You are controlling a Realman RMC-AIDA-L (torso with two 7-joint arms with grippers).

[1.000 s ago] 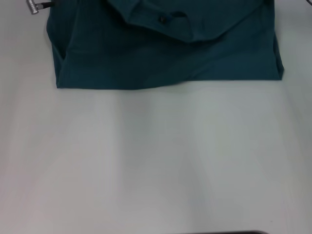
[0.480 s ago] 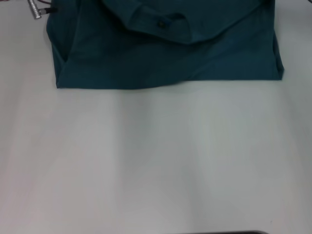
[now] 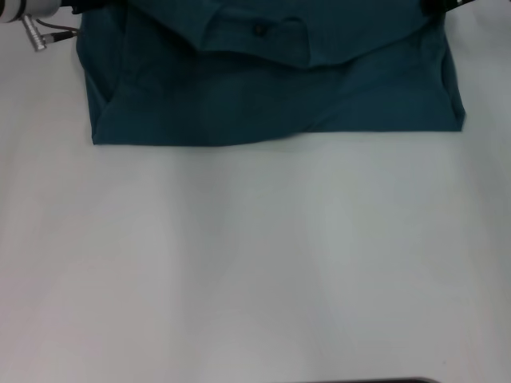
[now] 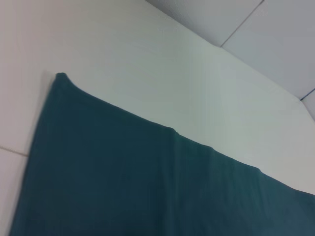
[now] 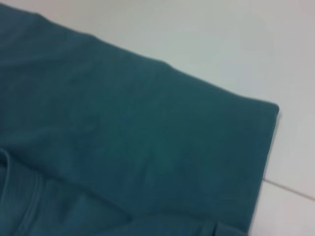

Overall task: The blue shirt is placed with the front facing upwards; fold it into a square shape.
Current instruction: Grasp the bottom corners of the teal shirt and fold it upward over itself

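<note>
The blue shirt (image 3: 271,88), partly folded across the top of the head view on the white table (image 3: 255,263), looks soft, light and limp, best pinched at its far corners, where both arms barely show, fingers unseen.

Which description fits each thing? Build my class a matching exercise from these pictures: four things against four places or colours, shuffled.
Things:
1. blue shirt
2. button
3. left tool
4. right tool

Descriptions:
A. small dark spot by the collar
B. at the shirt's far right corner
C. teal, folded over, on the far side of the table
D. at the shirt's far left corner

Pairs: 1-C, 2-A, 3-D, 4-B
</note>
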